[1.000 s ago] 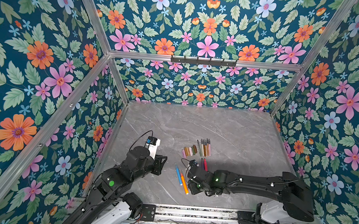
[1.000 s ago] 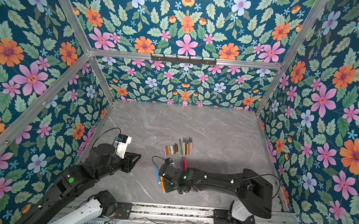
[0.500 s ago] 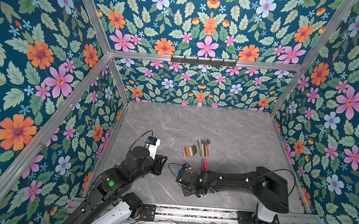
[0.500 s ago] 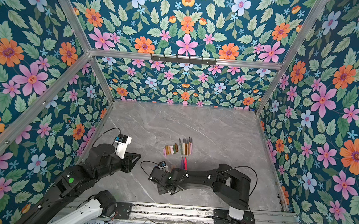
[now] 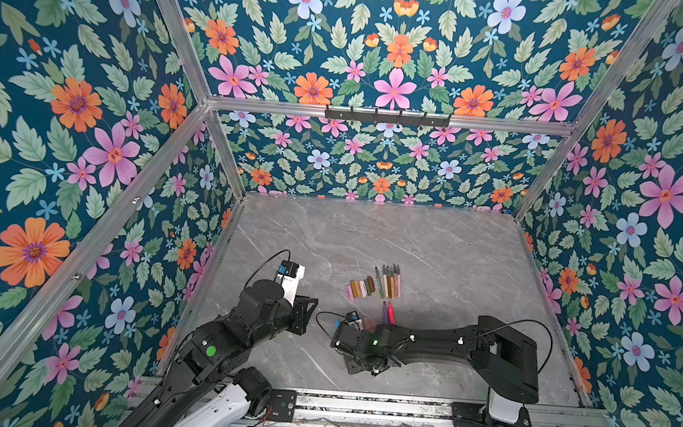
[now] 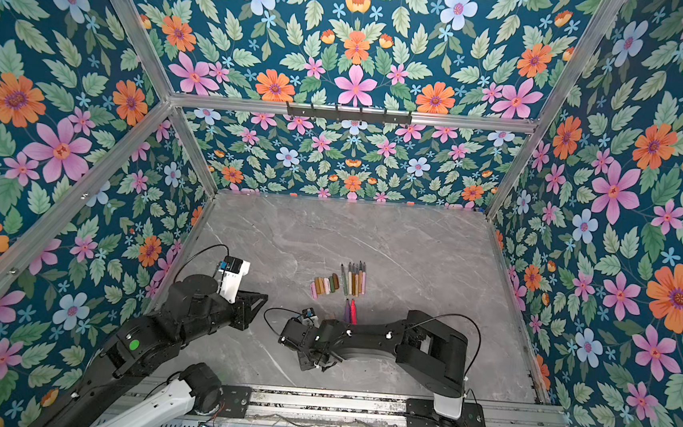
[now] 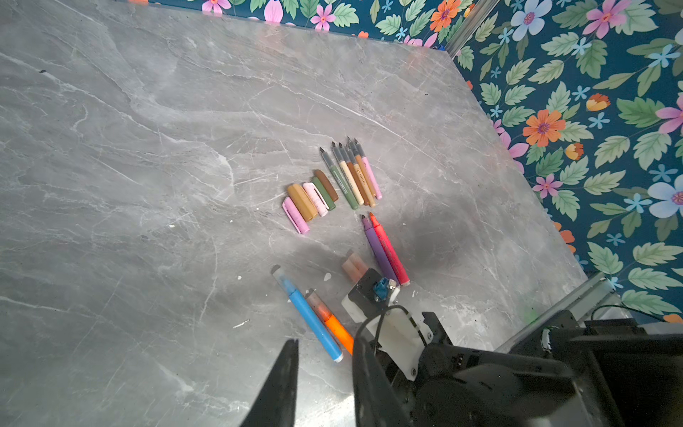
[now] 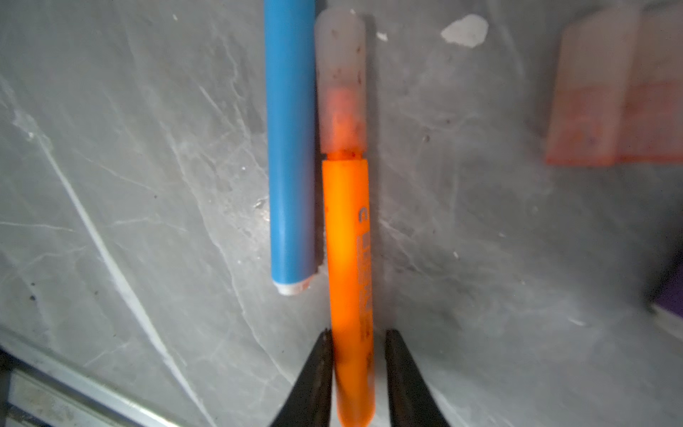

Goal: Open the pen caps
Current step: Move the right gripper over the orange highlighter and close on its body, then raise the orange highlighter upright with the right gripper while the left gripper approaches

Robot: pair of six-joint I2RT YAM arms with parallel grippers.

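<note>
Several loose pen caps [image 5: 361, 287] [image 7: 310, 199] in pink, tan, olive and brown lie in a row beside several uncapped markers [image 7: 354, 177]. Two translucent reddish caps [image 7: 354, 268] [image 8: 610, 92] lie next to a purple and a red pen [image 7: 384, 251]. An orange pen [image 8: 347, 240] with its cloudy cap [image 8: 342, 81] on lies beside a blue pen [image 8: 292, 148]. My right gripper [image 8: 356, 332] [image 5: 355, 363] straddles the orange pen's tail. One finger touches it and a thin gap shows at the other. My left gripper [image 7: 325, 340] [image 5: 306, 316] hovers nearby, narrowly open and empty.
The grey marble table [image 5: 433, 247] is walled in by floral panels [image 5: 376, 171]. An aluminium rail [image 5: 358, 403] runs along its front edge, close behind my right gripper. In both top views my right arm [image 6: 363, 335] hides the blue and orange pens.
My right arm has come down over the blue and orange pens, and its jaws have narrowed around the orange pen. The left arm has not moved.
</note>
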